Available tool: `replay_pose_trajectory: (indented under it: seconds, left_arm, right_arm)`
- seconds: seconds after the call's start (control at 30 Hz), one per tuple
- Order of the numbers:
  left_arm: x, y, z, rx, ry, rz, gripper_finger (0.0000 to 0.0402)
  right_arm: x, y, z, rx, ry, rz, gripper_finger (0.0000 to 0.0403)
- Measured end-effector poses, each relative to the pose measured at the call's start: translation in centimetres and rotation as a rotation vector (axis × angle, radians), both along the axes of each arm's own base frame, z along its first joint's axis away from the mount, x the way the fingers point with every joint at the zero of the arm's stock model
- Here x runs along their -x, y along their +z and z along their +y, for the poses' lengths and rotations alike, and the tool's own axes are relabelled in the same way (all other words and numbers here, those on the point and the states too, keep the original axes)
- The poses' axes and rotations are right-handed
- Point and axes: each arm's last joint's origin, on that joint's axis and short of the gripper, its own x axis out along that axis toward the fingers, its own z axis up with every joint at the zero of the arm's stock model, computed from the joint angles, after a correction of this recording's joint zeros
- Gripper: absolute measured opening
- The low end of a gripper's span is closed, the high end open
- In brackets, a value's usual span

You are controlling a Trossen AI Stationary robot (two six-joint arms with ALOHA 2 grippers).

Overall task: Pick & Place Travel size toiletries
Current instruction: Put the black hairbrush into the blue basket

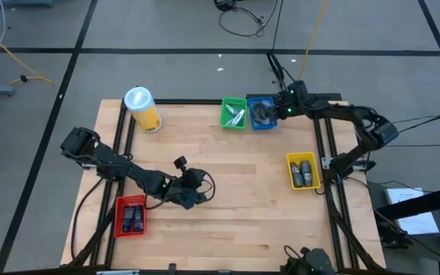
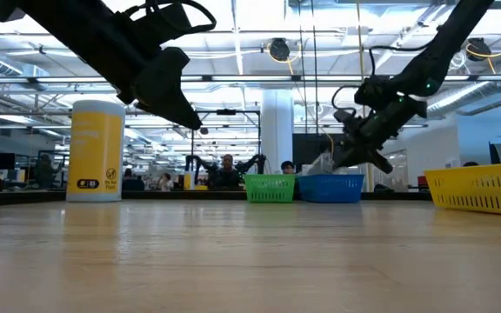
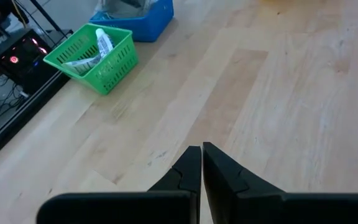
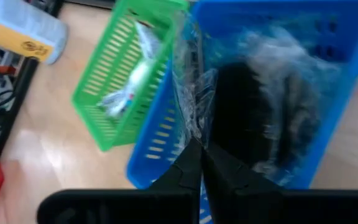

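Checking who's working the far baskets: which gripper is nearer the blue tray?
Right. The right gripper hangs directly over the blue tray; the left gripper is well across the table, nearer the red tray.

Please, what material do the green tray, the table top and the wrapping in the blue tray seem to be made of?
Green tray: probably glossy moulded plastic, judging by its slotted lattice walls. Table top: pale wood with a smooth finish, showing plank seams and grain. Wrapping in the blue tray: apparently thin clear plastic film, crinkled and shiny.
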Motion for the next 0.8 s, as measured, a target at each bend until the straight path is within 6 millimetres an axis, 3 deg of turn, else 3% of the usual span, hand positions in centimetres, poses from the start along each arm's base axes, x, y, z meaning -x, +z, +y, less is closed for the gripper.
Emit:
replay_pose_trajectory:
  seconds: [0.3,0.6,0.8]
  left_arm:
    - [0.0,0.0,0.0,0.006,0.005,-0.005,0.0019]
    - [0.0,0.0,-0.1,0.027,-0.013,0.001,0.0019]
    - [0.0,0.0,-0.1,0.044,-0.008,-0.006,0.0019]
  right_arm:
    - [0.8,-0.6,-0.5,0.001,-0.023,0.042,0.0010]
    - [1.0,-0.5,-0.4,0.048,0.016,0.065,0.0125]
    - [1.8,2.1,0.7,0.135,0.001,0.099,0.0166]
